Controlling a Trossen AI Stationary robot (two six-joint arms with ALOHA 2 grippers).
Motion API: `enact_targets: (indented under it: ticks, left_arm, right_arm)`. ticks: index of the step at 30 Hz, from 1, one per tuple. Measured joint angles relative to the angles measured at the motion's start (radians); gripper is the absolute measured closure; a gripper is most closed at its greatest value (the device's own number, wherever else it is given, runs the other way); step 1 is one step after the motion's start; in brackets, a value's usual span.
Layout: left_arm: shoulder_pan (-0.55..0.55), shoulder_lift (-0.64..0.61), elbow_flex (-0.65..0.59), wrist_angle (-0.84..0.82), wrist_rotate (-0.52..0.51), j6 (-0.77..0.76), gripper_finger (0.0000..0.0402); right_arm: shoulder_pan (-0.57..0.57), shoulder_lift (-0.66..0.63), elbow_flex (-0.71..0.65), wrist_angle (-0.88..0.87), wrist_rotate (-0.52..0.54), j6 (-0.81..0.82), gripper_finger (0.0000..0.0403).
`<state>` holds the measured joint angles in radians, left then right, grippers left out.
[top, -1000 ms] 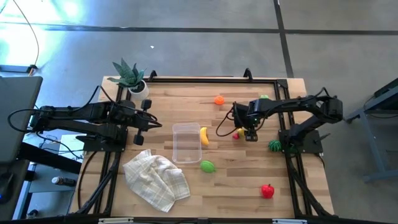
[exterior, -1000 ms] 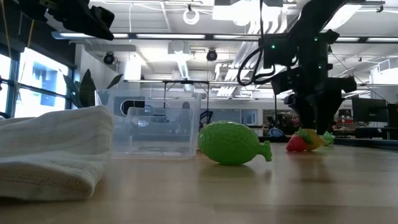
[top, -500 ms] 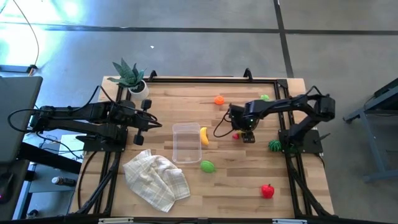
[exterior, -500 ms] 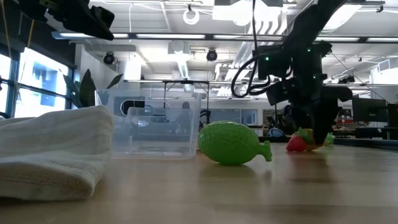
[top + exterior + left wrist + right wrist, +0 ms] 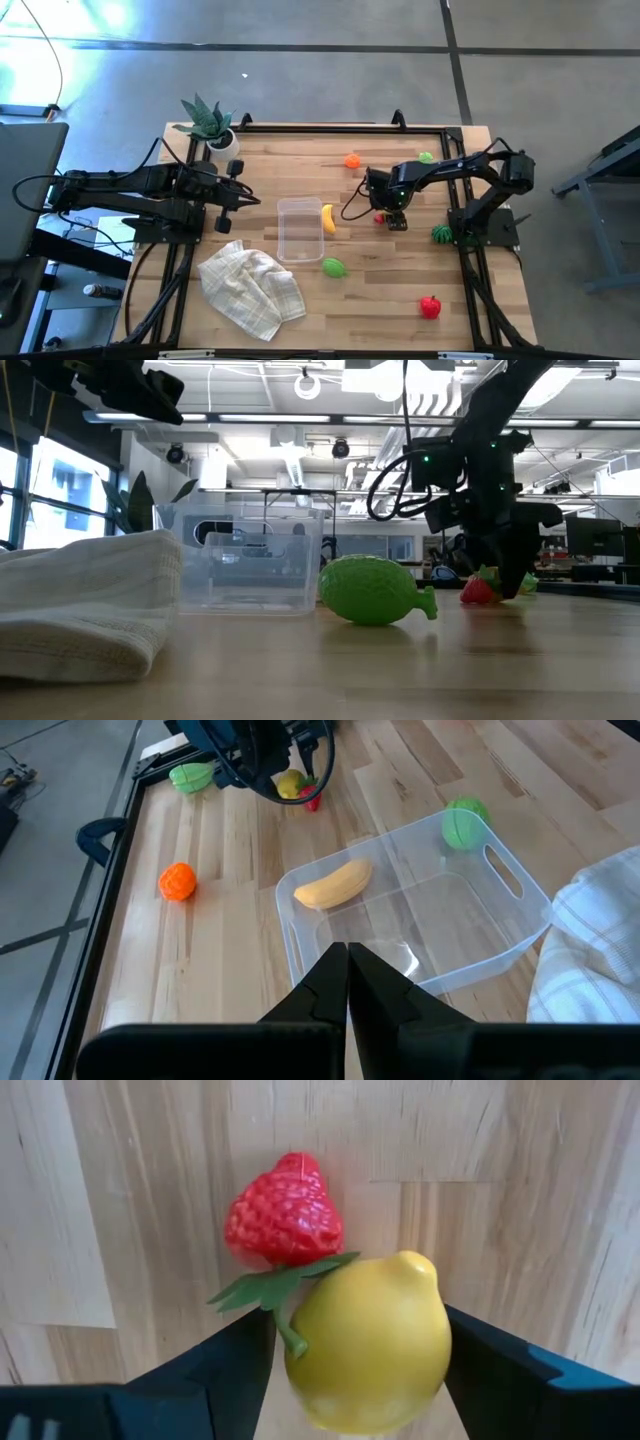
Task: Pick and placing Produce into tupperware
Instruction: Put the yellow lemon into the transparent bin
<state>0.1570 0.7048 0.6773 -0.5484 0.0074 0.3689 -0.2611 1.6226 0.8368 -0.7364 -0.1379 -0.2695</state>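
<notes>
The right tool (image 5: 365, 1370) straddles a yellow lemon (image 5: 367, 1342), held low over the wooden worktop (image 5: 380, 290). A red strawberry (image 5: 283, 1213) lies just ahead of its fingers, touching the lemon. The clear tupperware (image 5: 299, 230) sits well apart from this tool, nearer the left tool (image 5: 347, 982), whose fingers are together.

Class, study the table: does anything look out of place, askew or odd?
One oddity: the banana lies outside the tub, against its wall, though in the left wrist view it seems to sit inside. The cloth is rumpled beside the tub. The right hand straddles a lemon touching a strawberry.
</notes>
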Motion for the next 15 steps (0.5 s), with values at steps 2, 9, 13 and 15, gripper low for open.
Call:
enact_targets:
  ticks: [2, 9, 13, 15]
  left_arm:
    - [0.000, 0.000, 0.000, 0.000, 0.000, 0.000, 0.0399]
    - [0.000, 0.000, 0.000, 0.000, 0.000, 0.000, 0.0399]
    - [0.000, 0.000, 0.000, 0.000, 0.000, 0.000, 0.0399]
    - [0.000, 0.000, 0.000, 0.000, 0.000, 0.000, 0.0399]
  right_arm:
    - [0.000, 0.000, 0.000, 0.000, 0.000, 0.001, 0.0149]
    - [-0.001, 0.001, 0.000, -0.001, 0.003, -0.001, 0.0172]
    - [-0.001, 0.001, 0.000, -0.001, 0.006, -0.001, 0.0185]
    - [-0.001, 0.001, 0.000, -0.004, 0.008, -0.002, 0.0190]
